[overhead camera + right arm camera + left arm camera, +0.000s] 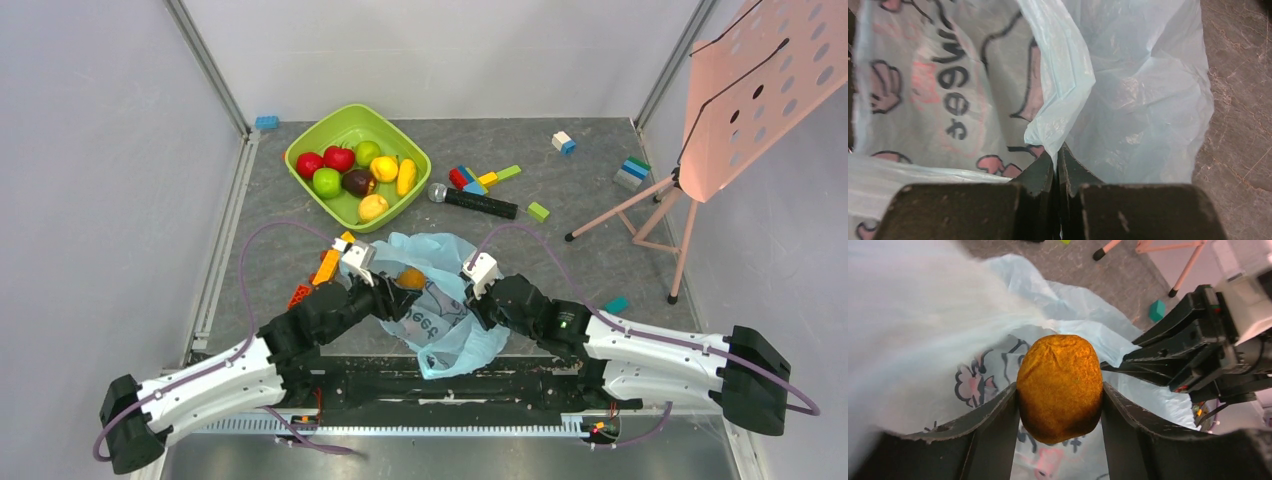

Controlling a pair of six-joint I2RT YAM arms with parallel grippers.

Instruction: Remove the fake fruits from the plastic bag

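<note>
orange fruit (1059, 387) — upright, over crumpled blue bag (452, 350)

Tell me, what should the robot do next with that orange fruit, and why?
Probably lift the orange fruit clear of the plastic bag toward the green bowl: the left end effector clamps it, while the right end effector pins the bag's edge.

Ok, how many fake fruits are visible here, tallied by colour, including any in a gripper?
Red round glossy toy fruits, in the lime-green square plastic bowl: 2
Green round toy fruits, in the bowl: 2
Yellow toy fruits, in the bowl, one elongated: 3
Dark brown toy fruit, in the bowl: 1
Orange toy fruit, clamped in the left gripper: 1
Total: 9
</note>
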